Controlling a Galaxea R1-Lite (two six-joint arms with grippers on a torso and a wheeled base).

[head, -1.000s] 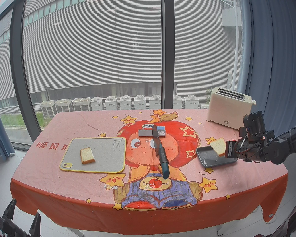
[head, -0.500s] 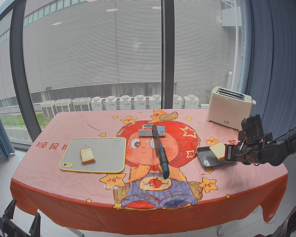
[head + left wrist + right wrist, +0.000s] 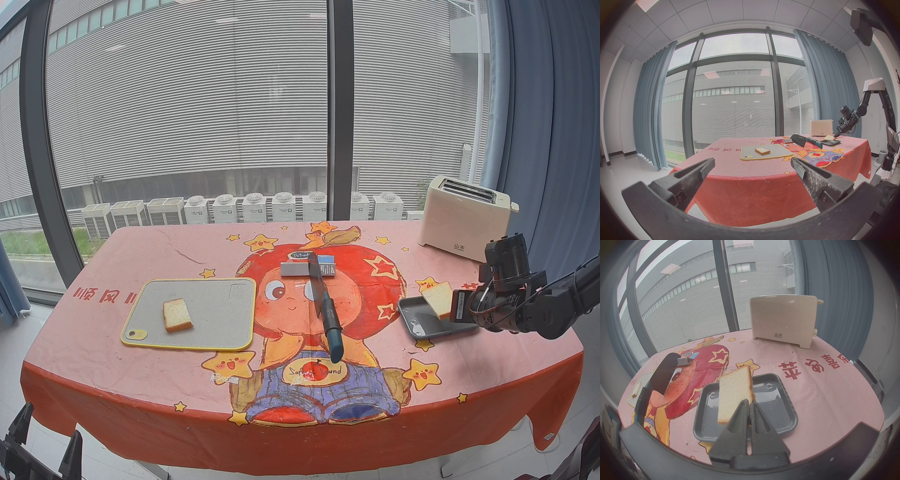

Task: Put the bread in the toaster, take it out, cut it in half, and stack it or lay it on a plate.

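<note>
The right claw (image 3: 451,305) was closed thin on one lower corner of the bread slice (image 3: 439,299), which stood on edge over the dark tray (image 3: 406,320). Whether its bottom edge cleared the tray could not be told. The left claw (image 3: 753,164) hung wide open and empty, well back from the table (image 3: 500,365).

The slice looked light, soft and easily crushed. A corner pinch would likely dent the crumb and let the slice sag or swing, so a hold deeper across the crust edge seemed safer, with a gentle squeeze. Its dry surface should not slip.

The toaster (image 3: 465,219) stood at about one o'clock from the tray, slots up and close to the far right corner of the table. The way up to it looked free of clutter, though the slice would need to hang straight to enter a narrow slot. The tray's raised rim could catch a low edge.

The knife (image 3: 326,309) lay at nine o'clock from the tray. Farther out the same way sat the cutting board (image 3: 212,312), bearing a smaller piece of bread (image 3: 177,314). The table's right edge was near the tray at three o'clock.
</note>
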